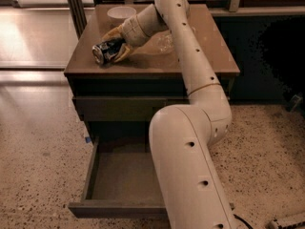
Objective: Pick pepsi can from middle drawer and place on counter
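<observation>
The pepsi can [106, 51], dark blue with a silvery end, lies on its side in my gripper [116, 44] over the left front part of the counter [143, 67]. The gripper's yellowish fingers [122, 54] are opening around the can. The can is at or just above the counter's surface; I cannot tell whether it touches. The middle drawer [119, 178] stands pulled out below, and the visible part of its grey-brown floor is bare. My arm [186, 142] hides the drawer's right part.
A white bowl [121, 14] sits at the counter's back left. A clear plastic bottle [166, 42] lies mid-counter, just right of the gripper. A closed drawer front [119, 108] is under the counter. Speckled floor [38, 142] surrounds the cabinet.
</observation>
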You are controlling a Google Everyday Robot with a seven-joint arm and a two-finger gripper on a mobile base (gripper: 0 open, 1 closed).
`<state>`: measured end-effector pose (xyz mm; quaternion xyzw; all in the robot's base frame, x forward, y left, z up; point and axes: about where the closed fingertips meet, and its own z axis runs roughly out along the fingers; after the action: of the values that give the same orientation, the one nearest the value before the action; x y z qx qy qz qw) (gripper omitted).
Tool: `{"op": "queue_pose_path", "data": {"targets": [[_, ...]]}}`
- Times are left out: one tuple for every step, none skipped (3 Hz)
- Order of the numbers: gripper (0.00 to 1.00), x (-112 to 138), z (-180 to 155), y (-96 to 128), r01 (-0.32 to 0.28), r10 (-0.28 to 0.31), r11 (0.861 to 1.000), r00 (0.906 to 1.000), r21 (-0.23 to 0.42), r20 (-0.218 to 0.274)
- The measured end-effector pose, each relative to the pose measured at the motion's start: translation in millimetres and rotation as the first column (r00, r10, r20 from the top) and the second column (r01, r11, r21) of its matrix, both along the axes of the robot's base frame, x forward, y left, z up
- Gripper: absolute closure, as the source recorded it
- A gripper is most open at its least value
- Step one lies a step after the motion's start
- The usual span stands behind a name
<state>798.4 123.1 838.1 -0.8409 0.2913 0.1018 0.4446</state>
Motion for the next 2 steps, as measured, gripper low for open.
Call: {"op": "queue_pose_path", "data": {"targets": [[0.58, 0.0, 0.0, 0.0, 0.000, 0.000, 1.000, 1.0000, 0.000, 0.000], [0.35, 0.0, 0.0, 0.0, 0.000, 0.000, 1.000, 1.0000, 0.000, 0.000]]}}
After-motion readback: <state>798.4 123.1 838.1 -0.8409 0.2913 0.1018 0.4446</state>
